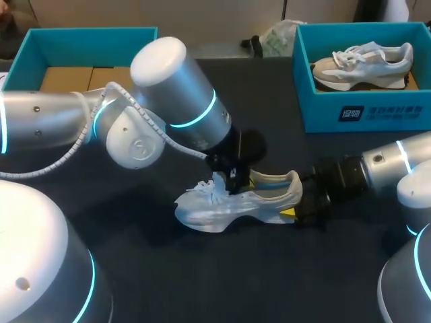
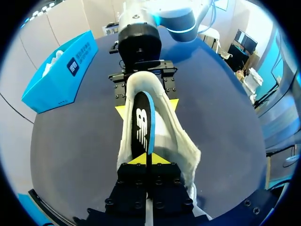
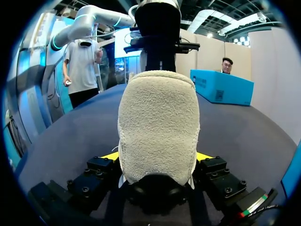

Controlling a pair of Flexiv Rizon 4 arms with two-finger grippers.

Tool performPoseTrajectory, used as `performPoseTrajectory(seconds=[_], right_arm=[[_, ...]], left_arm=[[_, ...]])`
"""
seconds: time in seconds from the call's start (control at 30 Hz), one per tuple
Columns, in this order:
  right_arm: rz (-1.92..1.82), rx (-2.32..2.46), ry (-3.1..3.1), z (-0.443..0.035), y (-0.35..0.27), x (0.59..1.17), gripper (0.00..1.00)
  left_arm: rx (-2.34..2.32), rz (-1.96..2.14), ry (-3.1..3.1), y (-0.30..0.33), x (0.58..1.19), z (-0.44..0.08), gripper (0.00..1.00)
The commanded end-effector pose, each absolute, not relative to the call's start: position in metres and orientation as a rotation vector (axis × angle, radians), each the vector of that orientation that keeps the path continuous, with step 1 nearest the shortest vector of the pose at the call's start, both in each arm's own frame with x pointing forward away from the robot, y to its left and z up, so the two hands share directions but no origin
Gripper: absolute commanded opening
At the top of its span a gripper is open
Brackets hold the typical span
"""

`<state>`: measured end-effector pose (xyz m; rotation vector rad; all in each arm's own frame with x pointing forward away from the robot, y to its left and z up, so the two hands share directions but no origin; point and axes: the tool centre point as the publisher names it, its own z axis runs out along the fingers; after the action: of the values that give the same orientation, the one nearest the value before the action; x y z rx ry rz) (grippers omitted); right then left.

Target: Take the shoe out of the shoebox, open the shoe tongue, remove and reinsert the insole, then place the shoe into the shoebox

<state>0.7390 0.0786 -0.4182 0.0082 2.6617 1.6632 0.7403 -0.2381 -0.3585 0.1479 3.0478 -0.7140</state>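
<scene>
Shoe (image 1: 236,202) sits on its sole at centre of desk (image 1: 269,282), toe to 9 o'clock, heel to 3; shoebox (image 1: 363,114) well apart at 1-2 o'clock. Risk: insole (image 2: 141,125) stands on edge in the opening, so it could buckle or slip if pushed skewed, or drag the heel out of R grip. L pincer (image 2: 148,159) nearly closed, pinching insole; R pincer (image 3: 157,156) wide, clamping heel from both sides.
</scene>
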Motion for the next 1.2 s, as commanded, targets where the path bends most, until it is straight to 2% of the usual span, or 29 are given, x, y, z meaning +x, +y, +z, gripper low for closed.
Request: performPoseTrajectory(seconds=[0.03,0.43,0.7,1.2], right_arm=[[1.658,0.009,2.665,-0.42,0.08,0.738,0.0],[1.658,0.009,2.665,-0.42,0.08,0.738,0.0],[1.658,0.009,2.665,-0.42,0.08,0.738,0.0],[1.658,0.009,2.665,-0.42,0.08,0.738,0.0]], left_arm=[[0.143,-0.752,3.041,-0.228,0.737,-0.349,0.0],[0.1,-0.868,3.004,-0.223,0.733,-0.324,0.0],[0.089,-1.003,2.967,-0.241,0.733,-0.31,0.0],[0.128,-1.088,2.964,-0.275,0.727,-0.314,0.0]])
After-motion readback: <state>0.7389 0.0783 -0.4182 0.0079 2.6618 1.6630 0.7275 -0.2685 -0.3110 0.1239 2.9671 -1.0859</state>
